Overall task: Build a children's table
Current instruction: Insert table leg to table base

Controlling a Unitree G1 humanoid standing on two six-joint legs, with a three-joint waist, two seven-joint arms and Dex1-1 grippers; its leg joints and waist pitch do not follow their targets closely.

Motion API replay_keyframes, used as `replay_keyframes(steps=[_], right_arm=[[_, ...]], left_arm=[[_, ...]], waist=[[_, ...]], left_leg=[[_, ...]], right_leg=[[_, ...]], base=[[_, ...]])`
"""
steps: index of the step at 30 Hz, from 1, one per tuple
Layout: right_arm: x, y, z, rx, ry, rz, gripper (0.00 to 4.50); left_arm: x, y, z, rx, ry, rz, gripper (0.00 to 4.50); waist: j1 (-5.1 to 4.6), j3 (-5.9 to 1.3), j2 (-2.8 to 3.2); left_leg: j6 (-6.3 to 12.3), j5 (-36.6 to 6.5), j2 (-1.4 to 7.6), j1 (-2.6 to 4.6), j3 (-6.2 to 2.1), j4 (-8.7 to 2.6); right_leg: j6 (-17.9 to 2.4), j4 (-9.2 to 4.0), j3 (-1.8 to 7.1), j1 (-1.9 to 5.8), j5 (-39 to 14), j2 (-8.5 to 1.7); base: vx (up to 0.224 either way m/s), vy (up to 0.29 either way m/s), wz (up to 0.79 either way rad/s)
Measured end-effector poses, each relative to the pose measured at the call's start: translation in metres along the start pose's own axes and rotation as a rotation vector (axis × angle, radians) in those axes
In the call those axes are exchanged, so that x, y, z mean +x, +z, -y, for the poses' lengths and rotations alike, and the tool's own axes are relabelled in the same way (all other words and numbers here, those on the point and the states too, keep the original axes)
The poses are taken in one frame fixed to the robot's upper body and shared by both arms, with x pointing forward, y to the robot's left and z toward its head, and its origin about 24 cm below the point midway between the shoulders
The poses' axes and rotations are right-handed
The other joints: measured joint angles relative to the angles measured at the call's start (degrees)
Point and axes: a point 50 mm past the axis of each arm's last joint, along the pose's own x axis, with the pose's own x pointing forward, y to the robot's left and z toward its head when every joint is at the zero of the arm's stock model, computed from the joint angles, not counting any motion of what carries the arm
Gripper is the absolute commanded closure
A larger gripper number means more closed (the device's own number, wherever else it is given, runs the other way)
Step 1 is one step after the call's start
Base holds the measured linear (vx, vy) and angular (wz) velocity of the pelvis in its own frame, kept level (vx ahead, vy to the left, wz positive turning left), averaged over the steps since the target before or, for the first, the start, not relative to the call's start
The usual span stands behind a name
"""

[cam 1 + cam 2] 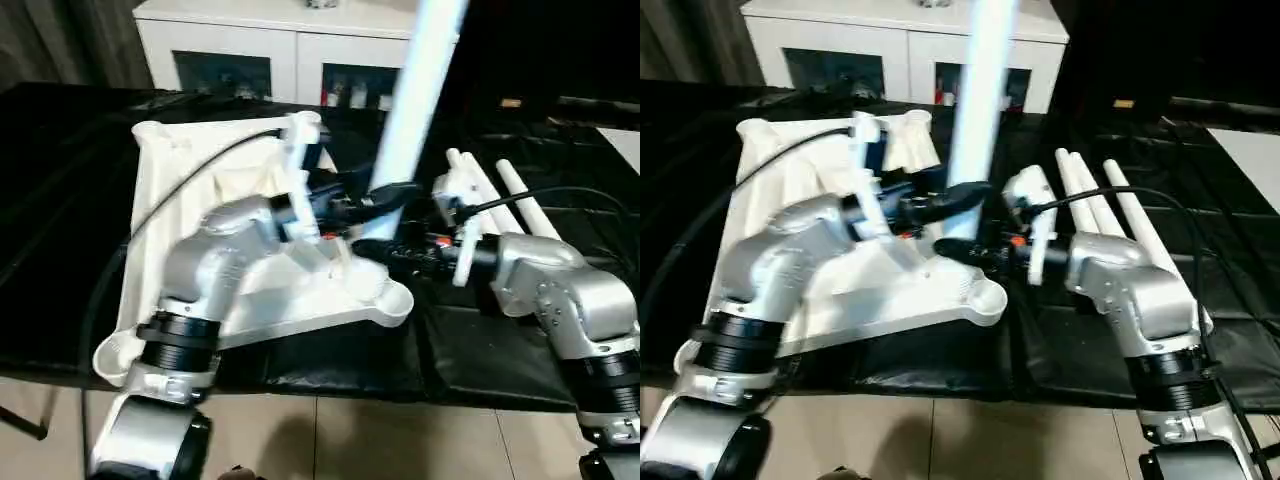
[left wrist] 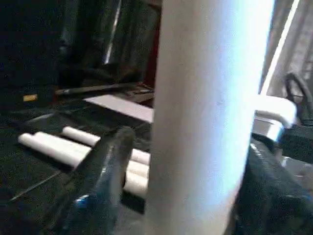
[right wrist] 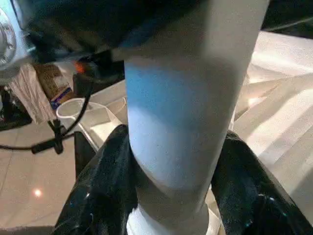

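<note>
Both of my grippers bracket the upright leg [image 1: 415,100]: right gripper [image 1: 385,250] clamped low on it, just above the corner socket, left gripper [image 1: 385,195] a little higher, its fingers [image 2: 105,166] spread, one clear of the tube. Its long axis runs straight up from the tabletop [image 1: 200,170], lying underside-up on the black table [image 1: 60,250]. Three spare legs [image 1: 510,200] lie beside my right arm. Pressing the leg home probably means pushing straight down that axis.

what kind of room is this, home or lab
Probably a home-style room or a mock-up of one: a white cabinet with glass doors stands at the back, the floor is tiled, and a black-covered work table holds the parts.
</note>
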Motion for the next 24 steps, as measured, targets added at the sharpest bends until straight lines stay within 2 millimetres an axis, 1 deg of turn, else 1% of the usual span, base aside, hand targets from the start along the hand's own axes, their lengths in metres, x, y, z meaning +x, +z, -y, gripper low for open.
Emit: replay_keyframes(steps=[2, 4, 5, 8, 9, 10, 11, 13, 16, 20, 21, 22, 23, 24], right_arm=[[-0.0001, 0.0000, 0.0001, -0.001, 0.000, -0.001, 2.67], [0.0000, -0.0006, -0.0002, -0.002, 0.002, -0.008, 2.67], [-0.0001, -0.0014, -0.0002, -0.005, 0.002, -0.018, 2.67], [0.0007, -0.0030, -0.0003, -0.011, 0.000, -0.036, 2.67], [0.0007, -0.0033, -0.0003, -0.013, 0.000, -0.040, 2.67], [0.0008, -0.0034, -0.0005, -0.013, 0.002, -0.041, 2.67], [0.0006, -0.0035, -0.0006, -0.013, 0.005, -0.043, 2.67], [0.0004, -0.0034, -0.0005, -0.013, 0.006, -0.043, 2.67], [-0.0001, -0.0037, -0.0001, -0.012, 0.004, -0.045, 2.67], [-0.0010, -0.0038, 0.0006, -0.011, 0.001, -0.046, 2.67], [-0.0013, -0.0036, 0.0008, -0.012, -0.001, -0.045, 2.32], [-0.0016, -0.0033, 0.0010, -0.012, -0.003, -0.043, 2.11], [-0.0016, -0.0031, 0.0010, -0.012, -0.003, -0.041, 1.98], [-0.0014, -0.0030, 0.0009, -0.013, -0.003, -0.040, 1.98]], left_arm=[[0.0001, -0.0001, 0.0002, 0.000, -0.004, 0.000, 1.06], [-0.0002, -0.0002, 0.0002, -0.004, -0.005, -0.002, 1.00], [-0.0004, -0.0007, 0.0001, -0.010, -0.005, -0.006, 1.23], [-0.0012, -0.0014, 0.0007, -0.016, -0.012, -0.024, 1.34], [-0.0012, -0.0016, 0.0009, -0.017, -0.015, -0.028, 1.50], [-0.0014, -0.0018, 0.0010, -0.017, -0.016, -0.031, 1.50], [-0.0016, -0.0018, 0.0010, -0.019, -0.018, -0.032, 1.76], [-0.0012, -0.0019, 0.0018, -0.028, -0.026, -0.030, 1.78], [-0.0008, -0.0023, 0.0018, -0.039, -0.022, -0.029, 2.13], [-0.0008, -0.0021, 0.0015, -0.048, -0.015, -0.024, 2.31], [-0.0001, -0.0021, 0.0017, -0.052, -0.013, -0.020, 2.53], [0.0001, -0.0019, 0.0016, -0.054, -0.009, -0.016, 2.55], [-0.0004, -0.0016, 0.0010, -0.054, -0.003, -0.014, 2.54], [-0.0012, -0.0007, 0.0000, -0.058, 0.008, -0.007, 2.54]], waist=[[-0.02, 0.00, 0.00], [-0.03, 0.00, 0.00], [-0.03, 0.00, 0.00], [-0.03, 0.00, 0.00], [-0.03, 0.00, 0.00], [-0.03, 0.00, 0.00], [-0.03, 0.00, 0.00], [-0.03, 0.00, 0.00], [-0.03, 0.00, 0.00], [-0.03, 0.00, 0.00], [-0.01, 0.00, 0.00], [-0.02, 0.00, 0.00], [-0.01, 0.00, 0.00], [-0.02, 0.00, 0.00]], left_leg=[[0.00, 0.0, 0.00, 0.00, 0.00, 0.00], [0.00, 0.0, 0.00, 0.00, 0.00, 0.00], [0.00, 0.0, 0.00, 0.00, 0.00, 0.00], [0.00, 0.0, 0.00, 0.00, 0.00, 0.00], [0.00, 0.0, 0.00, 0.00, 0.01, 0.00], [0.00, 0.0, 0.00, 0.00, 0.01, 0.00], [0.00, 0.0, 0.00, 0.00, 0.01, 0.00], [0.00, 0.0, 0.00, 0.00, 0.01, 0.00], [0.00, 0.0, 0.00, 0.00, 0.01, 0.00], [0.01, 0.0, 0.00, 0.00, 0.01, 0.01], [0.01, 0.0, 0.00, 0.00, 0.01, 0.01], [0.02, 0.0, 0.00, 0.00, 0.01, 0.01], [0.02, 0.0, 0.00, 0.00, 0.01, 0.01], [0.02, 0.0, 0.00, 0.00, 0.01, 0.01]], right_leg=[[0.0, 0.00, 0.01, 0.00, 0.0, 0.00], [0.0, 0.00, 0.01, 0.00, 0.0, 0.00], [0.0, 0.00, 0.00, -0.01, 0.0, 0.00], [0.0, 0.00, 0.01, -0.01, 0.0, 0.00], [0.0, 0.00, 0.01, -0.01, 0.0, 0.00], [0.0, 0.00, 0.01, -0.01, 0.0, 0.00], [0.0, 0.00, 0.01, -0.01, 0.0, 0.00], [0.0, 0.01, 0.01, -0.01, 0.0, 0.00], [0.0, 0.02, 0.01, -0.01, 0.0, 0.00], [0.0, 0.01, 0.01, -0.01, 0.0, 0.00], [0.0, 0.01, 0.01, -0.01, 0.0, 0.00], [0.0, 0.01, 0.01, -0.01, 0.0, 0.00], [0.0, 0.02, 0.01, -0.01, 0.0, 0.00], [0.0, 0.02, 0.01, -0.01, 0.0, 0.00]], base=[[0.000, 0.000, 0.00], [0.000, 0.000, 0.00], [0.000, 0.000, 0.00], [0.000, 0.000, 0.00], [0.000, 0.000, 0.00], [0.000, 0.000, 0.00], [0.000, 0.000, 0.00], [0.000, 0.000, 0.00], [0.000, 0.000, 0.00], [0.000, 0.000, 0.00], [0.000, 0.000, 0.00], [0.000, 0.000, 0.00], [0.000, 0.000, 0.00], [0.000, 0.000, 0.00]])
